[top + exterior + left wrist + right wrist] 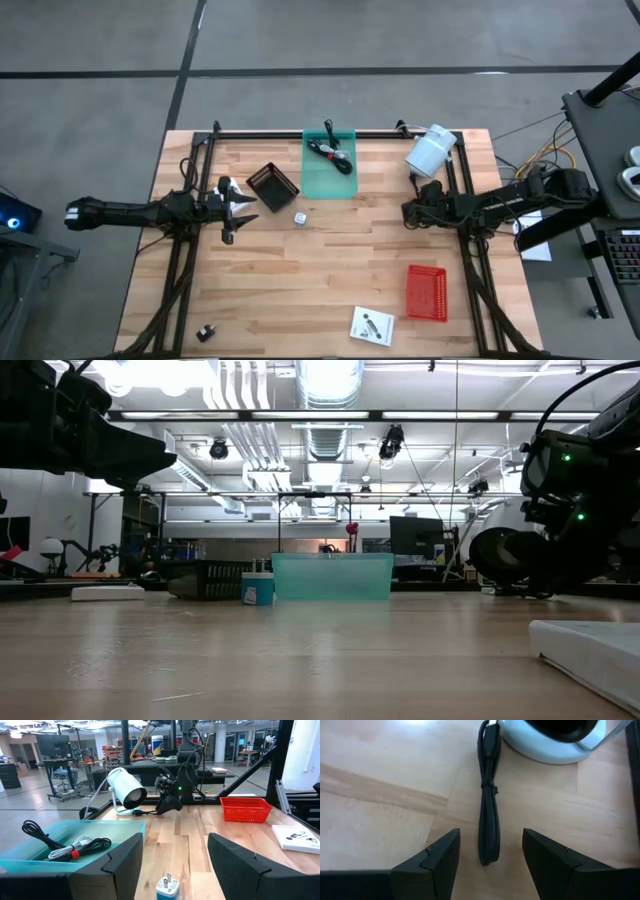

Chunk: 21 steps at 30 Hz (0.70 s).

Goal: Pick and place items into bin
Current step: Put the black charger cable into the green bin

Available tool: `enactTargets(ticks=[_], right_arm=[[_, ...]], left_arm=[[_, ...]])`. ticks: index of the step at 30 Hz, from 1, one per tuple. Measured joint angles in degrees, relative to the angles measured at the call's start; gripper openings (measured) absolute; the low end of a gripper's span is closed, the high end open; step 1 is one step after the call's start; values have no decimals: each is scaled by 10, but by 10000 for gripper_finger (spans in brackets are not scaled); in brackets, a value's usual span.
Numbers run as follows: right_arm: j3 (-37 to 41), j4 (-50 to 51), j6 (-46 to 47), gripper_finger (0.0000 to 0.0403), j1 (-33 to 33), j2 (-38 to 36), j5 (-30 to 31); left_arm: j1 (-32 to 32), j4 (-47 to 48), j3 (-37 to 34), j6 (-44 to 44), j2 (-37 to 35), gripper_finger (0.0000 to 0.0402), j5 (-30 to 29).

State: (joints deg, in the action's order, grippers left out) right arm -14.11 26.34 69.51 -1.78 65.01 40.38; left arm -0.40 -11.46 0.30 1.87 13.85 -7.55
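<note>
Cube-shaped white plug [299, 217] sits just in front of the teal bin [330, 163], between the spread fingers of the left end effector [240, 209] as its wrist camera sees it. My call: tip down, centre the plug, lower to it, then close gently so it doesn't topple. Right end effector [408, 211], also spread, hovers over a folded black cable [489, 800] beside the white lamp's base.

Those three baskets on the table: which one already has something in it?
The teal bin at the far edge: black and white cables lie coiled inside. The black basket and red basket look empty.
</note>
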Motion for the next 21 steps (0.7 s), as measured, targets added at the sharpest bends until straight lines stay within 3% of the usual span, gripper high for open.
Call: enactTargets(ticks=[8,21], right_arm=[[0,-2,10,193,0,0,13],[0,-1,0,114,0,0,-2]], left_arm=[[0,0,0,0,0,208,0],[0,0,0,0,0,208,0]])
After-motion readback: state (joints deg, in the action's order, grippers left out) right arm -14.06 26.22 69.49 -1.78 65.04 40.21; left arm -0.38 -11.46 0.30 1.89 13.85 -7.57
